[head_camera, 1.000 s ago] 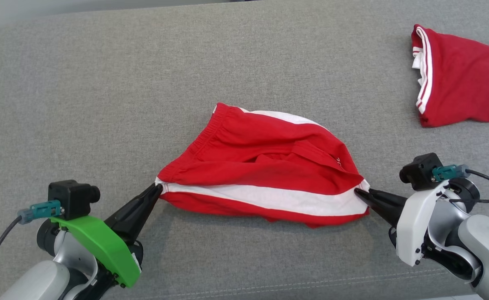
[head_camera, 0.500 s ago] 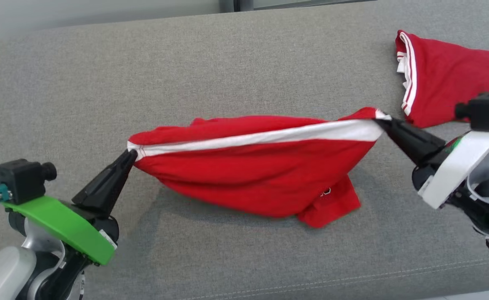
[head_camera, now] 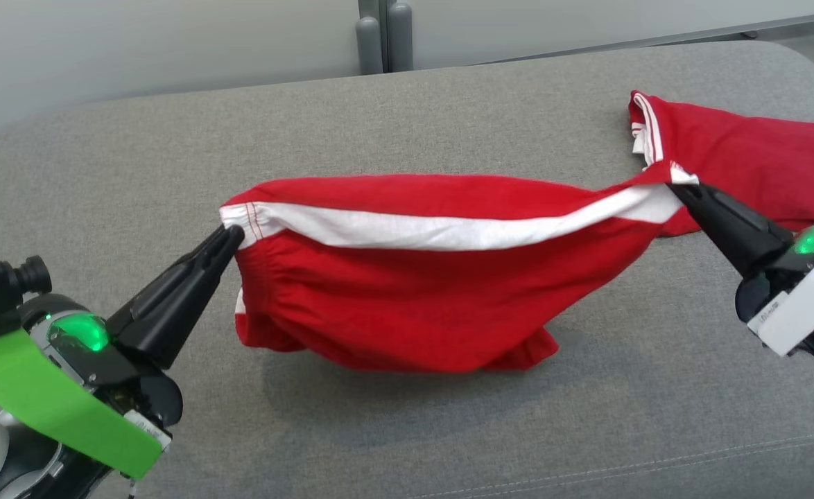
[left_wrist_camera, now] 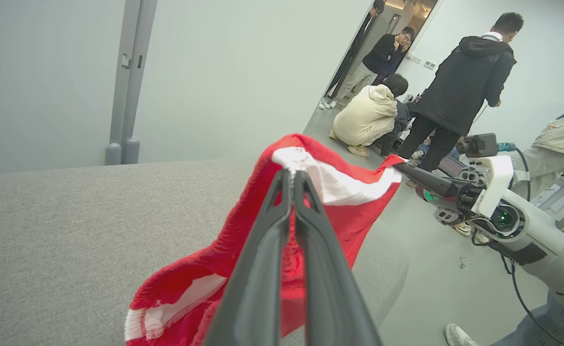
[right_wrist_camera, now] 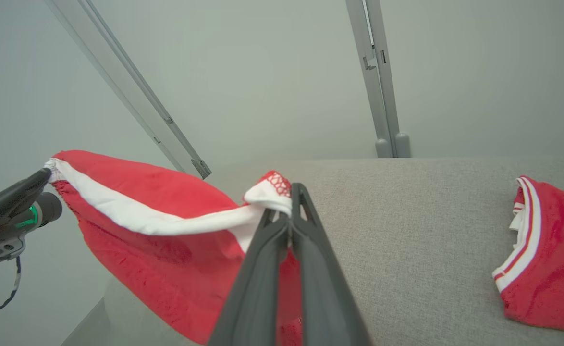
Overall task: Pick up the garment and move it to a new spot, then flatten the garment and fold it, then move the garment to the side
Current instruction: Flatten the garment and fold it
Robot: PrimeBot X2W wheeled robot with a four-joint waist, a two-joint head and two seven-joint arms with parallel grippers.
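2 end effectors, left [head_camera: 232, 237] and right [head_camera: 679, 187], each pinch 1 end of the red garment [head_camera: 414, 298], slung between them over the grey cushion's [head_camera: 136, 152] middle. Best play: level wrists, taut stripe, landing clear of the other red top [head_camera: 747, 159] near the far right corner.

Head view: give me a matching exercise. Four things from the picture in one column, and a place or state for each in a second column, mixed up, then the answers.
Column one
1. left fingers
2. right fingers
3. red shorts
4. red top

Column two
A. lies on the grey cushion, far right
B. shut on the gathered waistband end
C. hangs stretched between both arms, white stripe along the top
D. shut on the stripe's end nearest the other garment

Pairs: 1-B, 2-D, 3-C, 4-A
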